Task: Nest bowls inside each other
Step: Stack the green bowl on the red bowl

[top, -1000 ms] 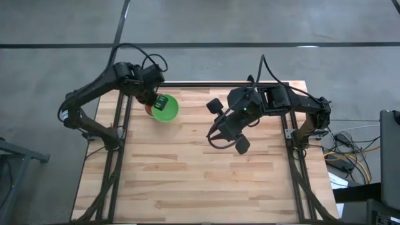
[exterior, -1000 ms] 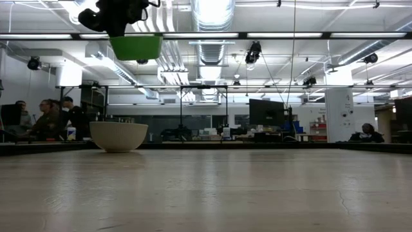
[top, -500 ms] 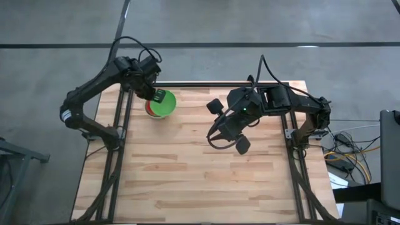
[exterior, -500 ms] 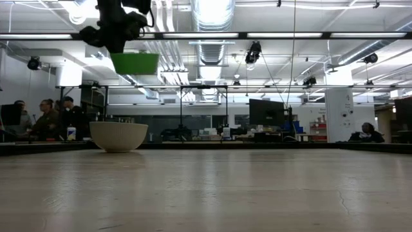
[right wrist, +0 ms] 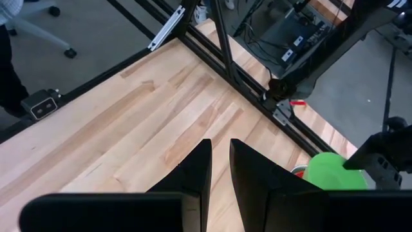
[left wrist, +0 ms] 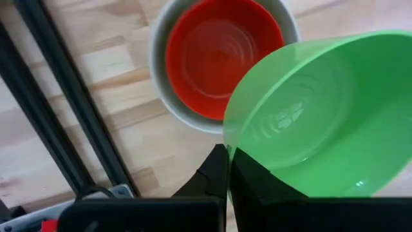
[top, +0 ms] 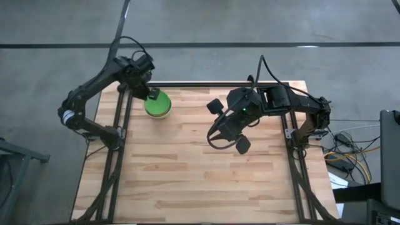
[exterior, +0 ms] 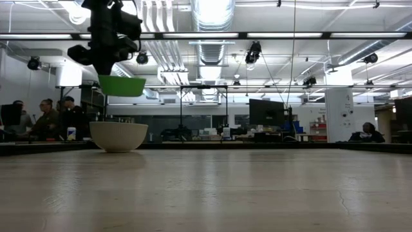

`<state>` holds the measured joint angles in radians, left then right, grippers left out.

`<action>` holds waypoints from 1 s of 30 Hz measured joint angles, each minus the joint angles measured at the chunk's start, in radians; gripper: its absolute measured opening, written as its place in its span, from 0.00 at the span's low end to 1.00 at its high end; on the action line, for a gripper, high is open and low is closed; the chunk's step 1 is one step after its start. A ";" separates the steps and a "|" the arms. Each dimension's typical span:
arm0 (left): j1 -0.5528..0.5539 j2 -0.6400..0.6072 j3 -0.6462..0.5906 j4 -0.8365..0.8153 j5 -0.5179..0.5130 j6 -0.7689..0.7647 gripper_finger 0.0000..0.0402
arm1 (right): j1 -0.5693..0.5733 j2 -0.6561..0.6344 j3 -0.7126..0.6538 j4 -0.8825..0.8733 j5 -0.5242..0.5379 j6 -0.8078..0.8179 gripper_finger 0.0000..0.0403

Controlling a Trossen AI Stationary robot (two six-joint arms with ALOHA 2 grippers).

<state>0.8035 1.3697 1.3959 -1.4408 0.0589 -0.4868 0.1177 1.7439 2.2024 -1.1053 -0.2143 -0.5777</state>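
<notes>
Wooden tabletop [top: 206, 169] carries the whitish-grey bowl [exterior: 118, 136] with the red bowl [left wrist: 222, 58] nested inside. Left gripper [left wrist: 226, 169], clamped on the green bowl [left wrist: 322, 116], has descended above them, nearly ready to release; right gripper [right wrist: 219, 171] idles slightly parted at mid-table.

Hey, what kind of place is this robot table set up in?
Probably a large open lab or workshop: exposed ceiling ducts and strip lights overhead, a monitor on the benches behind the wooden table, and people seated at desks on one side.
</notes>
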 joint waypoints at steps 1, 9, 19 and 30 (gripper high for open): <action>0.015 0.000 -0.001 0.001 0.000 0.002 0.01 | 0.000 0.000 0.000 0.000 0.001 -0.002 0.13; 0.074 -0.001 -0.011 0.039 0.000 0.018 0.01 | 0.000 0.000 0.000 0.000 0.004 -0.003 0.13; 0.103 0.050 -0.011 0.046 -0.019 0.045 0.01 | 0.000 0.000 0.000 0.000 0.004 -0.008 0.13; 0.123 0.098 -0.023 0.058 -0.019 0.075 0.01 | 0.000 0.000 0.000 -0.013 0.004 0.000 0.13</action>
<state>0.9270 1.4677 1.3725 -1.3832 0.0399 -0.4117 0.1177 1.7439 2.2024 -1.1188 -0.2100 -0.5781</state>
